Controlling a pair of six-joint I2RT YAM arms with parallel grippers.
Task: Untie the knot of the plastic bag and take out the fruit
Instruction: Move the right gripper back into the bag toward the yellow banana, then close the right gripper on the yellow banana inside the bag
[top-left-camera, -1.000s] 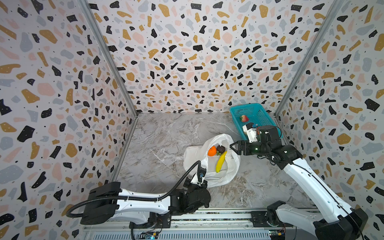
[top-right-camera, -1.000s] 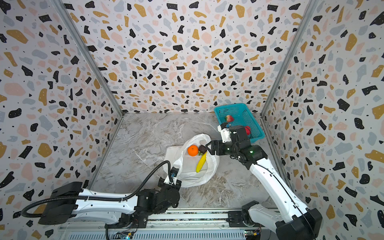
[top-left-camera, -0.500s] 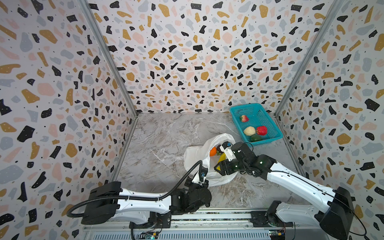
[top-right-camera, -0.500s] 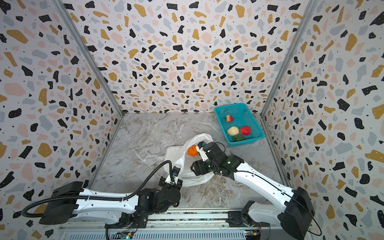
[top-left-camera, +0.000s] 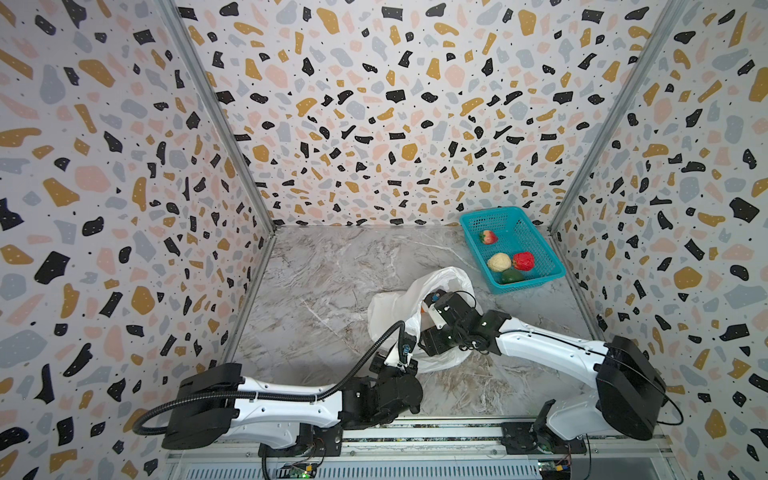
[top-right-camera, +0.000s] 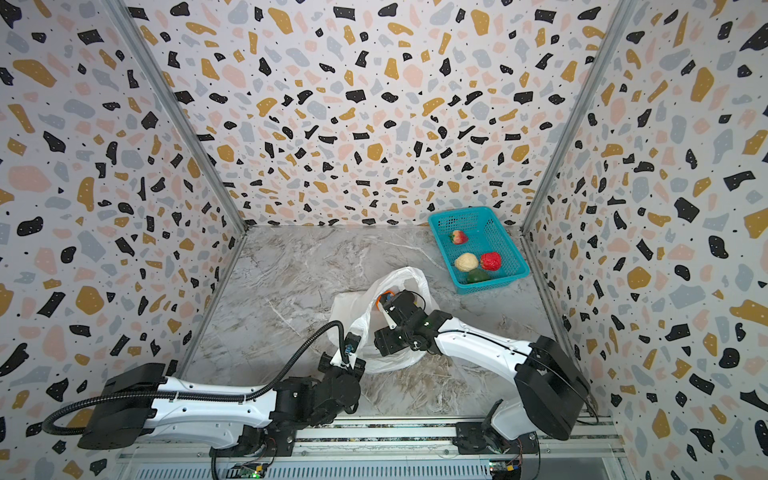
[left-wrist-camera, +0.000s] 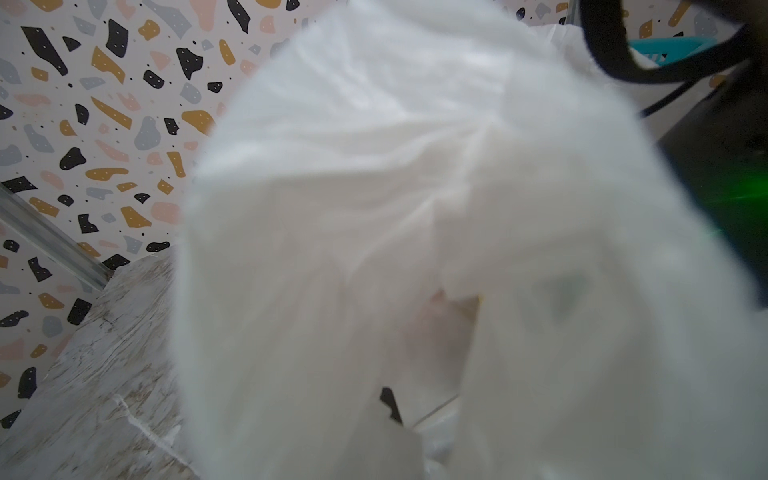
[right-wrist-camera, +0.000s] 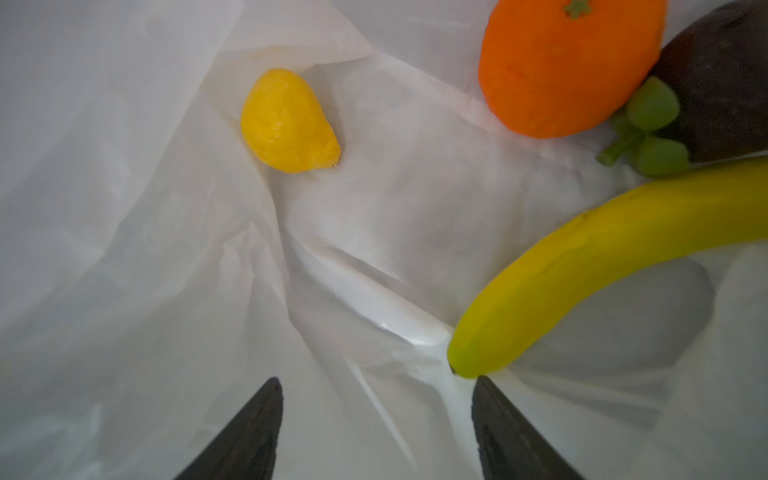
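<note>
My right gripper (right-wrist-camera: 374, 380) is down inside the open mouth of the plastic bag (top-left-camera: 390, 307). Its jaws are spread, with only crinkled white plastic between them. The tip of the banana (right-wrist-camera: 602, 257) sits just beside one finger (right-wrist-camera: 498, 428), and I cannot tell whether they touch. The lemon (right-wrist-camera: 286, 122) lies alone ahead of the gripper, well clear of both fingers. Beyond the banana, the orange (right-wrist-camera: 569, 66) rests against the dark purple fruit (right-wrist-camera: 723, 83).

My left gripper (top-left-camera: 400, 356) is clenched on the near edge of the bag, holding that side up off the surface (top-left-camera: 332, 291). Bag plastic fills most of its wrist view and is blurred.

Past the right gripper, near the back wall and close beside the bag, the teal basket (top-left-camera: 530, 230) holds four pieces: a pinkish fruit (top-left-camera: 488, 237), a beige fruit (top-left-camera: 498, 262), a red fruit (top-left-camera: 523, 260) and a green fruit (top-left-camera: 511, 276).
</note>
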